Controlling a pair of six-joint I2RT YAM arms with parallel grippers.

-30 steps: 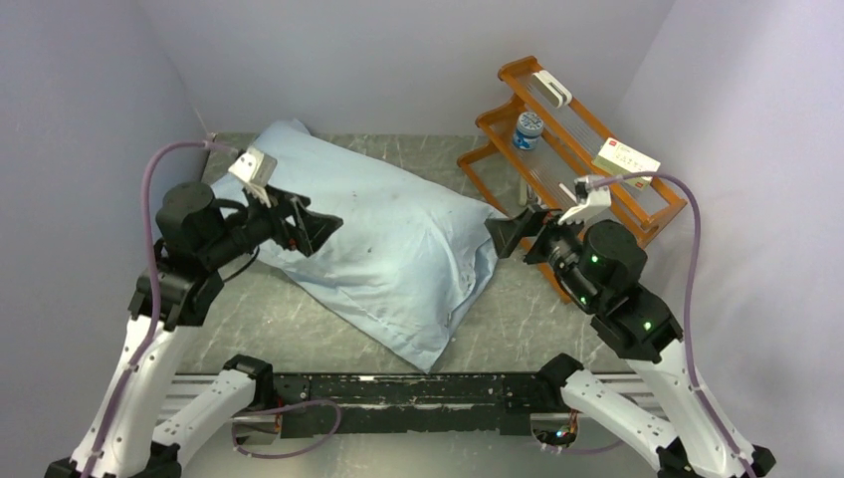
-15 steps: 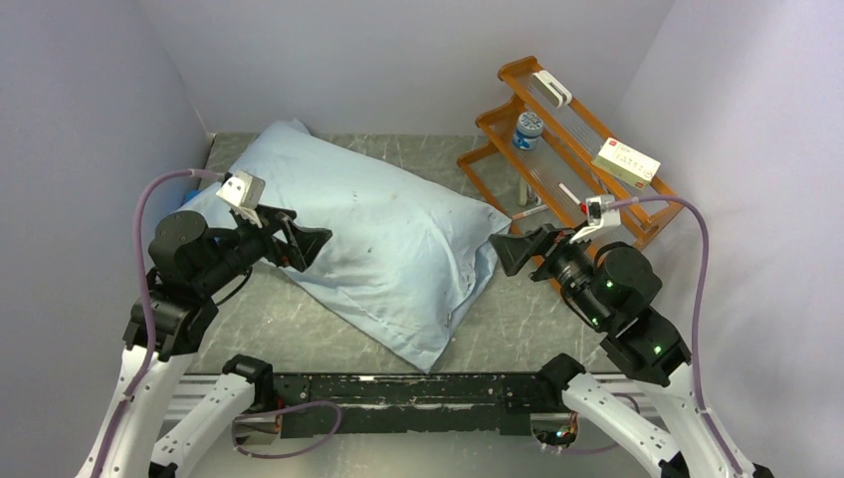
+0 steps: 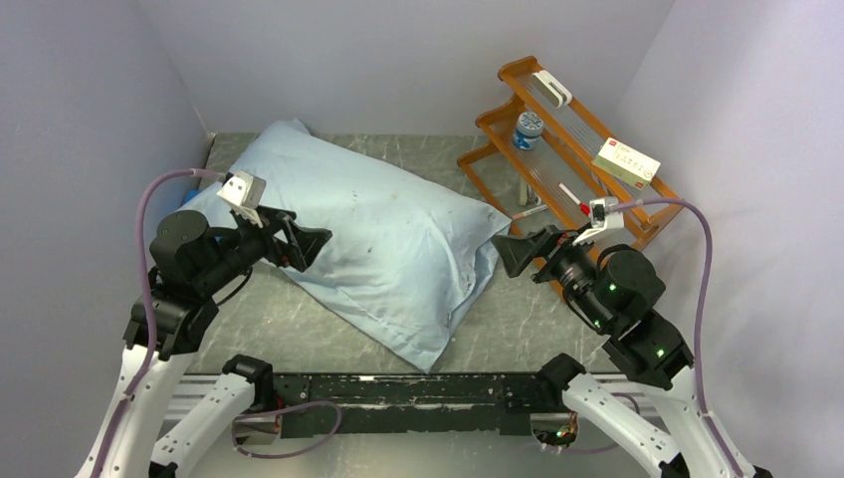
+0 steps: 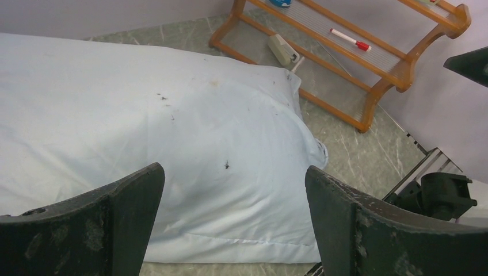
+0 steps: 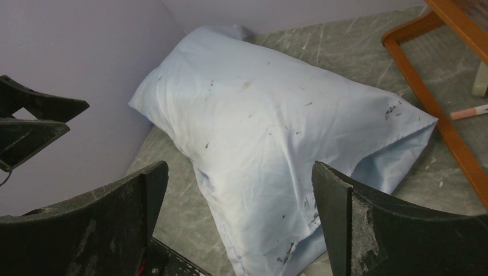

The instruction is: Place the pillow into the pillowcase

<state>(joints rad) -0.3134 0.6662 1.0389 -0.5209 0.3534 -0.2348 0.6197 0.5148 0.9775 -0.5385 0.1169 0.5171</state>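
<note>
Left tool point(image 4: 231, 168) and right tool point(image 5: 238, 165) both wide, empty — plump pillowcase point(image 3: 388, 239) between them, pillow unseen under its cloth.

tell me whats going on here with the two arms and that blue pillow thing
Neither arm is holding anything. The left gripper and the right gripper are both open, one at each end of the pale blue pillowcase, clear of the cloth. The pillowcase lies plump and filled out across the table. No bare white pillow shows outside it, so the pillow looks to be inside already.
</note>
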